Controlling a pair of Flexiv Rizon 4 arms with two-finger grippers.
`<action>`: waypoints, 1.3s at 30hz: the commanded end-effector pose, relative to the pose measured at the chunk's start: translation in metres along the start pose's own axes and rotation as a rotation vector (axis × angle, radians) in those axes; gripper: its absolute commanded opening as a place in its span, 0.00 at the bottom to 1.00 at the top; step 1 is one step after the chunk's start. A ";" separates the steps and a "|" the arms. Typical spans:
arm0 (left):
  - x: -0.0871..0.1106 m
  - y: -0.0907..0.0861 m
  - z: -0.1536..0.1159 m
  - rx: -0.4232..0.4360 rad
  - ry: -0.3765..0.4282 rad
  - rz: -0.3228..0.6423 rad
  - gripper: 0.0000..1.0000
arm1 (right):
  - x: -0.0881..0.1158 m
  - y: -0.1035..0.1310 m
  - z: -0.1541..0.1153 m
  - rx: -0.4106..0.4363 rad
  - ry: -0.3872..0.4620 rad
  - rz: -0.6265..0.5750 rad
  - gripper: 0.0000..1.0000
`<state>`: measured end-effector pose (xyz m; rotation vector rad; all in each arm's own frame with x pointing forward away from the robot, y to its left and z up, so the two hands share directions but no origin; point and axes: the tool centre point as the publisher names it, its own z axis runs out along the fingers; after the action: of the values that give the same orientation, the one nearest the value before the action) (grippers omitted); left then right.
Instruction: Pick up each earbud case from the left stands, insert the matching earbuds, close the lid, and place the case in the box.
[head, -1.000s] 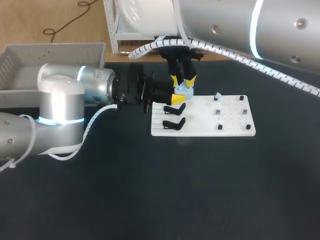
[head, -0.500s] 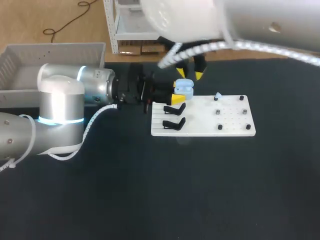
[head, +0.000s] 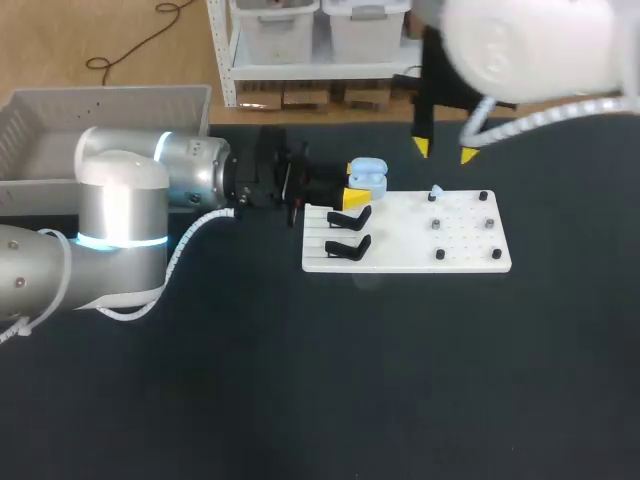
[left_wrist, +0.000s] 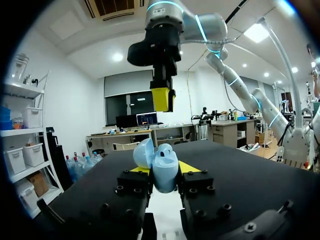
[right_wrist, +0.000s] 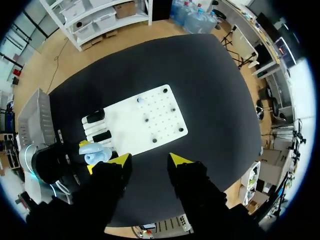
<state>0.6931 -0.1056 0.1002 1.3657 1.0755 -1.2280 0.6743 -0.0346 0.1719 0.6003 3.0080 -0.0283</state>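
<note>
White board (head: 410, 232) with two black stands (head: 348, 232) at its left end. Left gripper (head: 354, 186) at board's far-left corner, clamped on open light-blue earbud case (head: 368, 174); right gripper (head: 443, 152) above board's far edge, fingers spread, empty. Blue earbud (head: 437, 190) on board's far side.

A black matte surface (head: 300, 380) stands on a light wooden floor (head: 100, 40), with a white shelf rack (head: 300, 70) just past its far edge holding pale storage bins (head: 272, 20) above low cardboard boxes (head: 300, 97). The left wrist view shows white walls (left_wrist: 75, 100), a dark window (left_wrist: 127, 102), round ceiling lights (left_wrist: 118, 57) and a row of desks (left_wrist: 130, 137).
</note>
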 end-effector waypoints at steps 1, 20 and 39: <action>0.000 -0.001 0.000 -0.002 0.002 0.000 0.00 | -0.009 -0.011 0.010 -0.338 0.005 -0.020 0.49; 0.000 -0.001 0.000 -0.002 0.002 0.000 0.00 | -0.055 -0.010 0.071 -0.168 -0.067 -0.100 0.84; 0.000 -0.001 0.000 -0.002 0.002 0.000 0.00 | -0.080 -0.012 0.104 -0.176 -0.068 -0.078 0.93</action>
<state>0.6931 -0.1056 0.1002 1.3657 1.0755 -1.2280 0.7489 -0.0782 0.0801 0.4612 2.9274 0.1910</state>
